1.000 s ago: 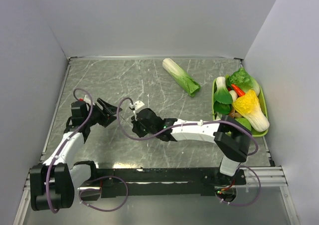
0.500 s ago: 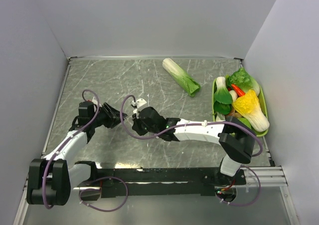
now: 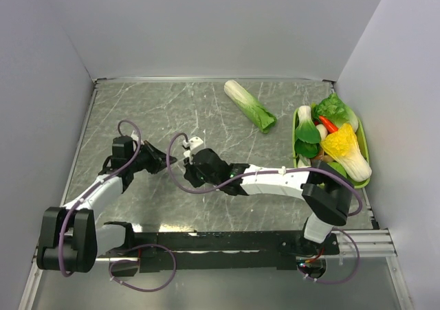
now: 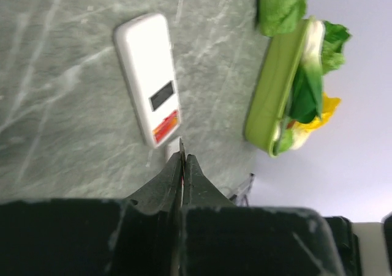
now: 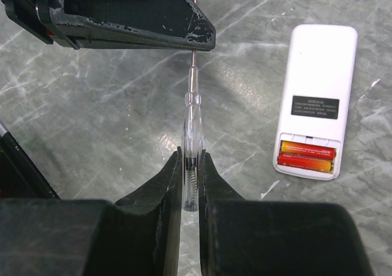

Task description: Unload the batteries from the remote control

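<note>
The white remote control (image 5: 315, 98) lies flat on the marble table with its back compartment open. Two red-orange batteries (image 5: 306, 155) sit side by side in it. In the left wrist view the remote control (image 4: 150, 77) lies just beyond my fingertips. A clear-handled screwdriver (image 5: 192, 135) spans both grippers. My right gripper (image 5: 191, 156) is shut on its handle. My left gripper (image 4: 182, 150) is shut on its thin metal shaft. The two meet left of centre in the top view, the left gripper (image 3: 167, 164) facing the right gripper (image 3: 183, 173). The remote is hidden there.
A green tray (image 3: 365, 145) of vegetables stands at the right edge, also seen as a green tray (image 4: 269, 98) from the left wrist. A long cabbage (image 3: 249, 105) lies at the back centre. Walls close in the left, back and right sides.
My left arm has swung right toward the right gripper, and its jaws have gone from open to shut on the screwdriver's shaft. The right arm has barely shifted.
</note>
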You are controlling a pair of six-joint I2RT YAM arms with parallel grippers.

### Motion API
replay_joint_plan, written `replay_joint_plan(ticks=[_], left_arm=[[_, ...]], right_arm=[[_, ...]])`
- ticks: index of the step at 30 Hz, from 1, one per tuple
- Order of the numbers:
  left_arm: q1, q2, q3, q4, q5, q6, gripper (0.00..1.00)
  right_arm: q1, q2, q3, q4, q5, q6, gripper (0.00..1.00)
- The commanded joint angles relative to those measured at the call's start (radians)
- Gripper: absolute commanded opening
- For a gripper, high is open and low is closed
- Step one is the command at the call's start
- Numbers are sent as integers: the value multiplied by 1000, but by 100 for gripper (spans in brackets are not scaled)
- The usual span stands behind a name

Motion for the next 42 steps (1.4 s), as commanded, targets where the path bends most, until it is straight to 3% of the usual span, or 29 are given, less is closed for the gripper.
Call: replay_joint_plan(ticks=[1,2,3,5,8,12,18,23,27,42], left_arm=[[-2,9,-33,188,83,-79,1],[-2,9,-51,211,86,-102,1],[-2,9,-59,254,90,-146,1],[-2,0,-82,294,104,-189,1],[-2,-20,-111,363,112,-285,1],[-2,-66,-137,390,87,-395,1],[-2,-101,-261,674,107,-643,1],[-2,-164,-272,632,92,-656,1],[-2,-190,-300,708,100,-740,1],[-3,-200,-324,746,106,-776,1]], right_arm=[[-4,-88,-45,57,8,8,24],[-5,-104,-56,84,5,13,38],[-4,-112,-71,101,5,19,44],[-10,-141,-114,153,5,34,54],[-16,-181,-191,238,3,54,59],[-19,-245,-296,455,-24,37,61],[-16,-302,-411,653,-70,-54,62],[-6,-286,-499,945,-80,-104,63],[5,-275,-501,962,-69,-157,63],[47,-201,-447,1052,-47,-228,60]])
